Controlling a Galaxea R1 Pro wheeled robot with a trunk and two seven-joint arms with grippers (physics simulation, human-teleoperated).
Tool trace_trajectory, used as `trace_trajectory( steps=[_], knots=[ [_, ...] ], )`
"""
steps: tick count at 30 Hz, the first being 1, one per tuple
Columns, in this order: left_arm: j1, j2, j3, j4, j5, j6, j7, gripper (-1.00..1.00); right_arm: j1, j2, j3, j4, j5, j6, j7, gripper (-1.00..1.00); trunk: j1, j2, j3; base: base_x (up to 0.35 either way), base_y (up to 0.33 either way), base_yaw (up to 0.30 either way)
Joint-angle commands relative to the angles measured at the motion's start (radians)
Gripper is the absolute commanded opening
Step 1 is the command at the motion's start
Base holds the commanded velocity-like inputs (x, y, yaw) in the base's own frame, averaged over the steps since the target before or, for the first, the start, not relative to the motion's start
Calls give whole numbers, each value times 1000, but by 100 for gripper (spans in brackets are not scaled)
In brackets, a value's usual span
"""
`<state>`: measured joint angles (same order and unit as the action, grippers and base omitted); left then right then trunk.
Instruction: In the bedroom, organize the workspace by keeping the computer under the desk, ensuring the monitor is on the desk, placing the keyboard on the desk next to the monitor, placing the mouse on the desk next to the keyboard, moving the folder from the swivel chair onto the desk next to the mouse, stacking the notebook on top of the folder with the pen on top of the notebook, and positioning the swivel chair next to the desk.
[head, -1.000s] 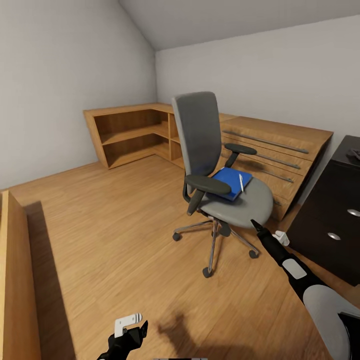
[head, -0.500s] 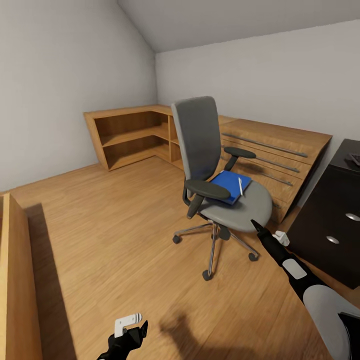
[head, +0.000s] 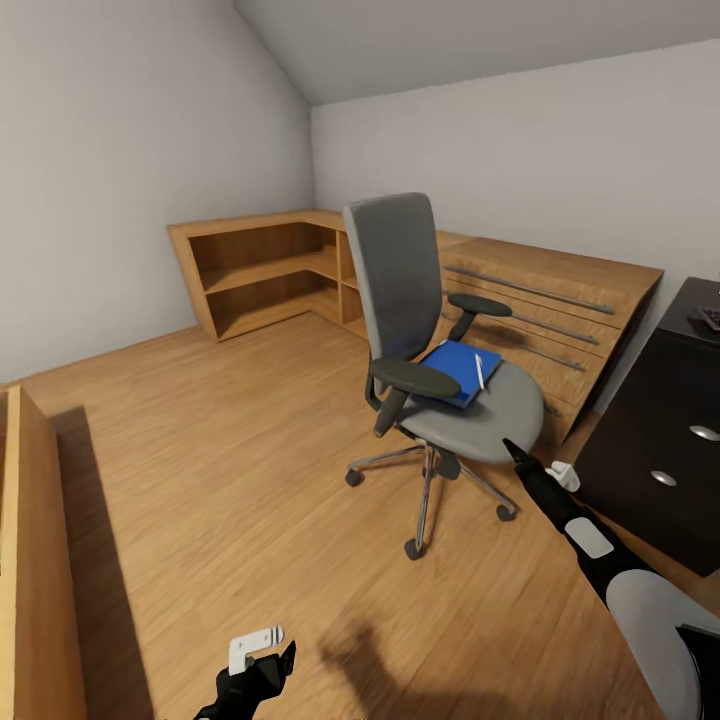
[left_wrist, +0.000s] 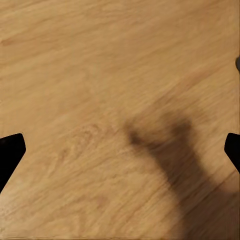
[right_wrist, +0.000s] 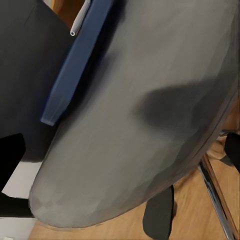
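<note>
The folder (head: 460, 371) lay flat on the swivel chair (head: 478, 415) seat, pen (head: 480, 371) on top, just beyond the right fingers (head: 516, 453), which stood apart. Thin and stiff, it probably wanted an edge grip. The left fingers (head: 283, 660) gaped empty.

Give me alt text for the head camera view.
A grey swivel chair stands on a wooden floor, a blue folder with a white pen on its seat. The right gripper reaches toward the seat; a black desk stands at right.
</note>
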<state>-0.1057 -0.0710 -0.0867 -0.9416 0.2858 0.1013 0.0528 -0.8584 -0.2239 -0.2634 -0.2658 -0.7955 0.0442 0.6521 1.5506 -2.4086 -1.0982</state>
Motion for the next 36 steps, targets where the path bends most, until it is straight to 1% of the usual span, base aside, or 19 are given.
trace_trajectory(
  steps=[1,10,20,25,31,36],
  knots=[
    [0,0,-2,-2,10,5,6,100,-1,0,0,1,-8,-6,4,100,0,0,-1,-209,0,0],
    [0,0,-2,-2,10,5,6,100,-1,2,0,27,-9,-56,3,100,0,0,-1,-291,0,0],
    [0,0,-1,-2,10,5,6,100,-1,5,2,71,-9,-148,3,100,0,0,-1,-324,0,0],
    [0,0,-2,-1,10,5,6,100,-1,18,2,79,-9,-171,3,100,0,0,-1,-326,-29,0],
    [0,0,-3,23,10,5,6,100,-1,30,2,109,-8,-180,2,100,0,0,-1,-320,-88,0],
    [0,0,-3,36,10,4,6,100,-1,36,2,121,-7,-195,-1,100,0,0,-1,-241,-136,0]
  ],
)
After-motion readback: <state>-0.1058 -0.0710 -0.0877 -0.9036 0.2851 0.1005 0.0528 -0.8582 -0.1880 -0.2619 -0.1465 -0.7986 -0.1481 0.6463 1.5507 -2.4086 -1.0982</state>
